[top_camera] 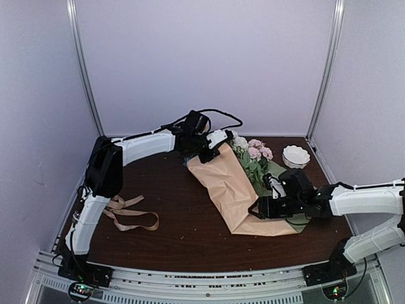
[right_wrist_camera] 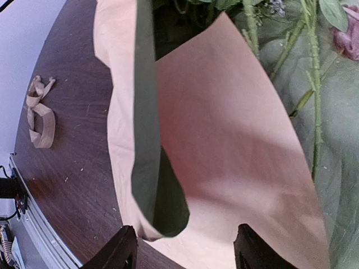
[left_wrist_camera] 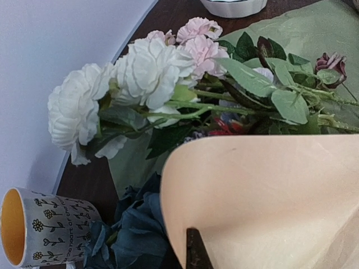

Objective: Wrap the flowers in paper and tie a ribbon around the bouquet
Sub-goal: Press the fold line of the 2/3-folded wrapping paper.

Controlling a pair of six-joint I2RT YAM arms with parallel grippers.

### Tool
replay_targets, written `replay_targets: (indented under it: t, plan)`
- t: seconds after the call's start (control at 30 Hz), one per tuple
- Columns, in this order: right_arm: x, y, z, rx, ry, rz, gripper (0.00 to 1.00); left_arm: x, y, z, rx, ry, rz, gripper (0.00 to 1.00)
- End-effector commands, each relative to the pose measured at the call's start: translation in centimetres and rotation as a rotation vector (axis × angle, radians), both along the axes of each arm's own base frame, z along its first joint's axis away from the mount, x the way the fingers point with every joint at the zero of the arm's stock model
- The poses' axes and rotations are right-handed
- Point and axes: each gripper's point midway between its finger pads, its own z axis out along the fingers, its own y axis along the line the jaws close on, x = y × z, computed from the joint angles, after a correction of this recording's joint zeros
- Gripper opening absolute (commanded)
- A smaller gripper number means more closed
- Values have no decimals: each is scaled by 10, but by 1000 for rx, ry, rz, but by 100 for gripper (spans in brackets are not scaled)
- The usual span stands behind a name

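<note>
Mug (left_wrist_camera: pixel 39 232) beside flowers (left_wrist_camera: pixel 140 73) — left wrist view only.

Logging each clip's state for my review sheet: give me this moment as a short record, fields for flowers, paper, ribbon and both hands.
flowers: bunch of white and pink roses with green stems, lying on the paper
paper: crinkled peach-tan wrapping sheet folded partly over the stems; sage-green sheet beneath
ribbon: tan fabric ribbon, loose on the dark wooden table, untied
left hand: shut on the peach-tan sheet's far corner
right hand: open, astride that sheet's near edge
</note>
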Motion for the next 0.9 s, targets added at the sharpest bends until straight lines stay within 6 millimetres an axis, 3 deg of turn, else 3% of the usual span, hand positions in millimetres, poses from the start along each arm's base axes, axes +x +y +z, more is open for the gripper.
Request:
replay_targets:
  t: [0.0,0.17,0.23,0.33,0.4,0.47,0.67,0.87]
  plan:
    - [-9,15,4,129,4,-12,66,9,-5,0,6,-36,7,0]
    - [3,35,9,172,1,-9,67,8,-6,0,5,-35,3,0]
    - [6,46,12,180,-6,8,62,8,-6,-1,4,-31,-2,0]
    - [1,57,0,178,35,31,42,8,-7,0,2,-33,-2,0]
    - [-4,59,-11,173,72,44,17,9,-5,0,7,-38,6,0]
    - [-10,55,-21,160,106,40,0,13,-3,3,16,-57,23,0]
    - [-47,46,-41,182,231,93,0,31,8,14,70,-151,80,0]
    - [-68,52,-35,245,294,140,0,30,9,18,68,-146,81,0]
